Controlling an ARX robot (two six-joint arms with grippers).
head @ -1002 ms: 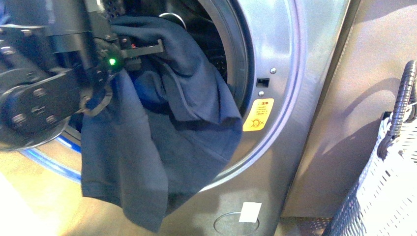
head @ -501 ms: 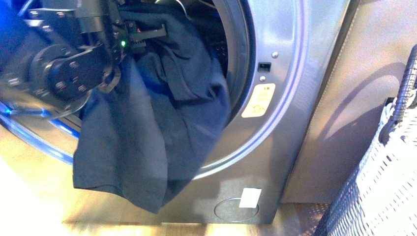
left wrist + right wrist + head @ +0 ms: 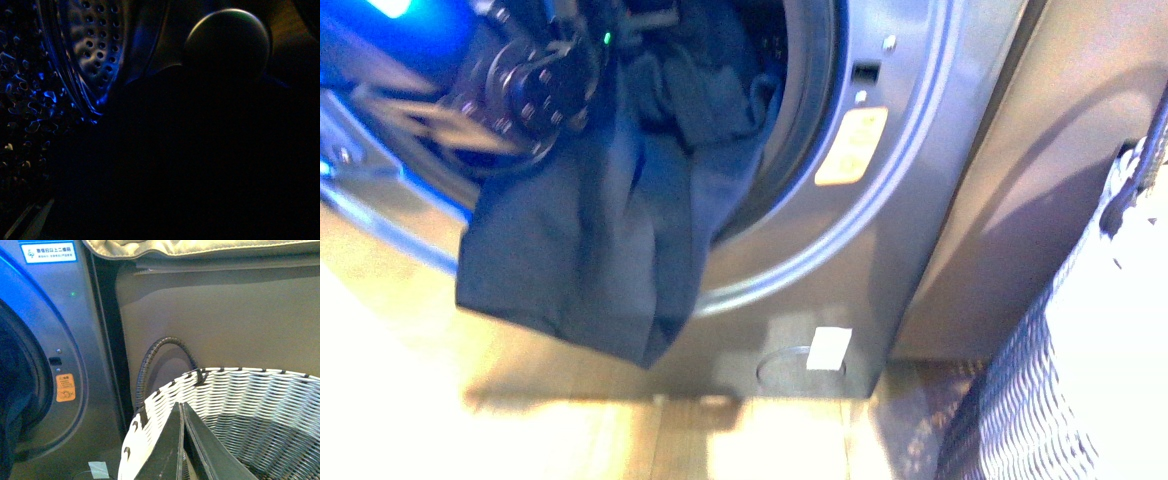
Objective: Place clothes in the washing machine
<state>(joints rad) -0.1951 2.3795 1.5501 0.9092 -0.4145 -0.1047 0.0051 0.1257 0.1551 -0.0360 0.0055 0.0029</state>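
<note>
Dark navy mesh-knit garment [image 3: 610, 210] hangs half out of the silver-grey front-loader washing machine [image 3: 910, 150], hem below the porthole rim. left gripper [image 3: 638, 18] is at the drum mouth, grip unclear; left wrist view is dark. right gripper [image 3: 181, 440] has its fingers pressed together, empty, over white woven basket [image 3: 250, 400]. Best to carry the cloth deep so the hem clears the rim.

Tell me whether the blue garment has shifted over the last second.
Yes. The garment has drawn left, away from the yellow sticker: its edge nearly touched the sticker before, and now a clear gap shows between them.
</note>
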